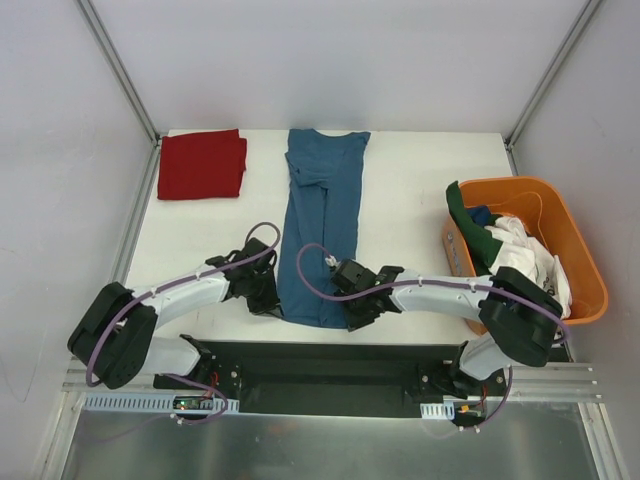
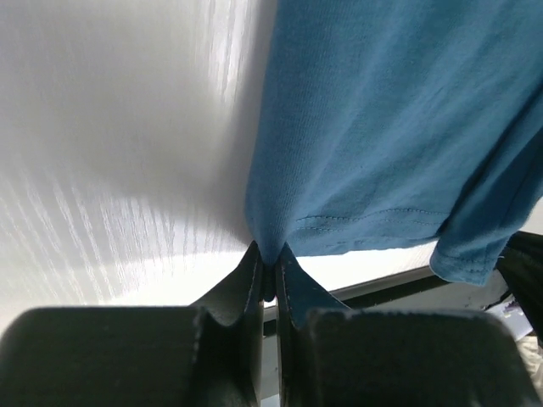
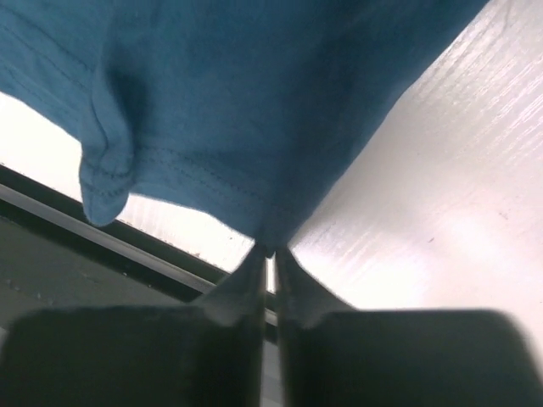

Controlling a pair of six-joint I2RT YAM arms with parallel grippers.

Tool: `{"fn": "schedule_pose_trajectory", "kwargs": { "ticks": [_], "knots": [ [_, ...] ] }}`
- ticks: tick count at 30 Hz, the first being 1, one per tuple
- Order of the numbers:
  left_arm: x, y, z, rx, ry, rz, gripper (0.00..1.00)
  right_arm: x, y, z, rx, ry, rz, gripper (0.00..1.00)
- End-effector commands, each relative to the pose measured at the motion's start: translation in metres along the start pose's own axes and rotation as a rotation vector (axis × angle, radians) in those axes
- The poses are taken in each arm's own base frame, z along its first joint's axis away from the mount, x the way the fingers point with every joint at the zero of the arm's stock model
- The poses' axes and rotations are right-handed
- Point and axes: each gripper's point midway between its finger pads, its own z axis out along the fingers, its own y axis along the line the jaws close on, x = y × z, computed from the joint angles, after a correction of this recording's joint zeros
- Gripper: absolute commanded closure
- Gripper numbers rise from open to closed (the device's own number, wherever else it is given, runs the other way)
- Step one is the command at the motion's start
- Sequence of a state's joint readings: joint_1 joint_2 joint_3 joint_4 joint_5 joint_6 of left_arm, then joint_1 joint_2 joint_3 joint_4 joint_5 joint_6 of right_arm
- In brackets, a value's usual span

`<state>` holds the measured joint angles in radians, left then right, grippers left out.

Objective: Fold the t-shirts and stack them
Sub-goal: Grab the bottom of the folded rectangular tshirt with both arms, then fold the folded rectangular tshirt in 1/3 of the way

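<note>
A teal-blue t-shirt (image 1: 322, 220) lies lengthwise down the middle of the white table, folded narrow, collar at the far end. My left gripper (image 1: 270, 298) is shut on its near left hem corner (image 2: 270, 248). My right gripper (image 1: 358, 312) is shut on the near right hem corner (image 3: 270, 242). Both corners are pinched just above the table near its front edge. A deep red t-shirt (image 1: 203, 164) lies folded at the far left corner. White, dark green and blue shirts (image 1: 510, 245) are heaped in the basket.
An orange plastic basket (image 1: 575, 250) stands at the right edge of the table. Grey enclosure walls and metal posts ring the table. The black base rail (image 1: 330, 365) runs along the front edge below the grippers.
</note>
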<state>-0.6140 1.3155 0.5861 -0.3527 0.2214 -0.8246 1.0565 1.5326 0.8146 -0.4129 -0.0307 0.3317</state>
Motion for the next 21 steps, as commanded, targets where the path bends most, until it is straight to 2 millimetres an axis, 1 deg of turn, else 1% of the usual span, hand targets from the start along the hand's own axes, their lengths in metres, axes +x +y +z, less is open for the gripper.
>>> {"fn": "schedule_pose_trajectory", "kwargs": {
  "ticks": [1,2,3,4,5,6,7,9,10,11,12,13,14,16,17,18,19,20,21],
  "knots": [
    [0.018,0.003,-0.013,0.051,0.013,-0.024,1.0,0.013,0.012,-0.005,-0.007,-0.007,-0.011,0.98],
    [0.021,0.002,-0.015,0.07,0.012,-0.029,1.0,0.016,0.015,-0.009,-0.011,-0.009,-0.01,0.99],
    [0.031,0.007,-0.015,0.083,0.035,-0.039,1.0,0.021,0.018,-0.017,-0.02,-0.012,-0.018,0.99],
    [0.033,0.001,-0.023,0.133,0.012,-0.047,1.0,0.025,0.019,-0.021,-0.007,-0.027,-0.043,0.99],
    [0.038,0.0,-0.027,0.158,0.015,-0.051,1.0,0.026,0.025,-0.03,-0.032,-0.042,-0.045,0.99],
    [0.044,0.003,-0.027,0.173,0.023,-0.064,1.0,0.03,0.027,-0.034,-0.04,-0.037,-0.037,0.99],
    [0.045,-0.005,-0.038,0.233,0.002,-0.053,1.0,0.033,0.031,-0.037,-0.055,-0.037,-0.041,0.99],
    [0.046,-0.01,-0.047,0.282,-0.018,-0.052,1.0,0.029,0.039,-0.051,-0.098,-0.074,-0.054,0.99],
    [0.042,-0.017,-0.057,0.326,-0.058,-0.04,1.0,0.027,0.041,-0.056,-0.11,-0.088,-0.057,0.99],
    [0.037,-0.024,-0.066,0.354,-0.089,-0.027,1.0,0.018,0.037,-0.064,-0.091,-0.135,-0.059,0.99],
    [0.034,-0.027,-0.071,0.367,-0.111,-0.016,1.0,0.012,0.036,-0.069,-0.083,-0.165,-0.085,0.99],
    [0.026,-0.029,-0.076,0.368,-0.163,-0.014,1.0,-0.001,0.041,-0.08,-0.088,-0.21,-0.098,0.99],
    [0.019,-0.035,-0.084,0.377,-0.196,-0.007,1.0,-0.009,0.036,-0.086,-0.059,-0.24,-0.109,0.99],
    [0.009,-0.038,-0.087,0.353,-0.225,0.006,1.0,-0.028,0.036,-0.1,-0.056,-0.288,-0.137,0.99],
    [0.0,-0.047,-0.096,0.361,-0.258,0.017,1.0,-0.034,0.034,-0.103,-0.051,-0.297,-0.14,0.99],
    [-0.004,-0.05,-0.099,0.356,-0.264,0.036,1.0,-0.045,0.026,-0.105,-0.042,-0.308,-0.116,0.99],
    [-0.008,-0.053,-0.095,0.331,-0.249,0.041,1.0,-0.05,0.022,-0.106,-0.035,-0.312,-0.132,0.99],
    [-0.018,-0.061,-0.104,0.332,-0.281,0.05,1.0,-0.059,0.019,-0.108,-0.028,-0.318,-0.126,0.99],
    [-0.023,-0.064,-0.105,0.321,-0.292,0.056,1.0,-0.07,0.009,-0.109,-0.01,-0.332,-0.097,0.99]
  ]
}}
